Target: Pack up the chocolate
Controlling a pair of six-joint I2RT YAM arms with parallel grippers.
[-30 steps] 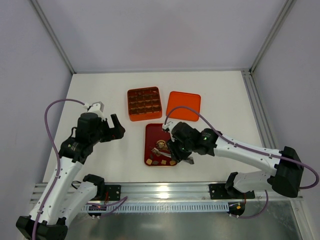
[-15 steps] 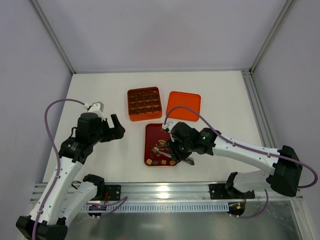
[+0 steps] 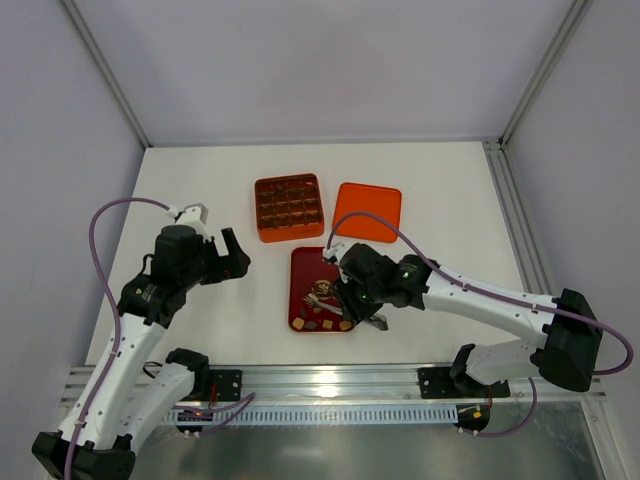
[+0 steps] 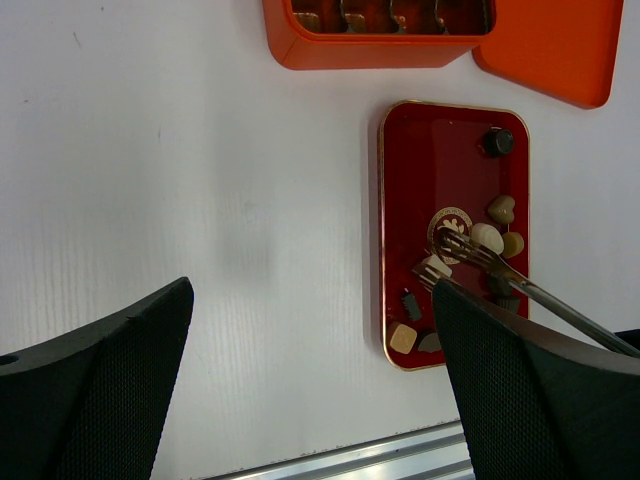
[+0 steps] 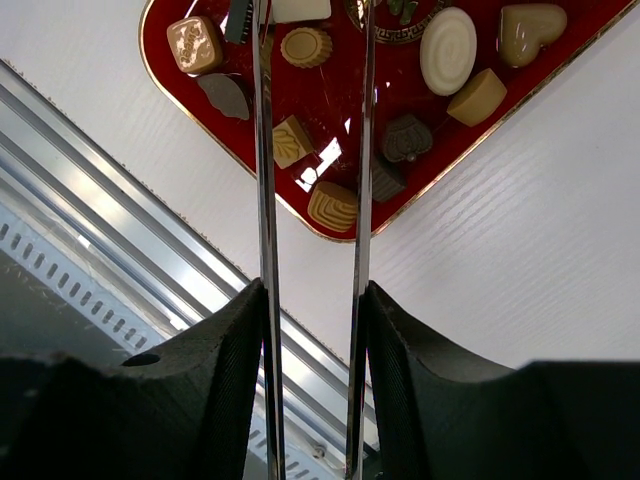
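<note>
White counter (image 3: pixel 200 180) carries the red tray (image 3: pixel 303 262) where the chocolate (image 5: pixel 447 50) lies loose. Your right tool (image 5: pixel 312 310) clamps metal tongs (image 5: pixel 263 150); your left tool (image 4: pixel 312 290) gapes wide, empty. Centre one piece between the tips, then squeeze gently.

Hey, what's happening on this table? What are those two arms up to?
The right end effector is clamped on metal tongs, whose tips are down among the small chocolates in the dark red tray. Whether a piece is pinched is hard to tell. The left end effector hangs open over the table left of the tray, holding nothing. Behind the tray sit an orange box with grid compartments and its lid.
</note>
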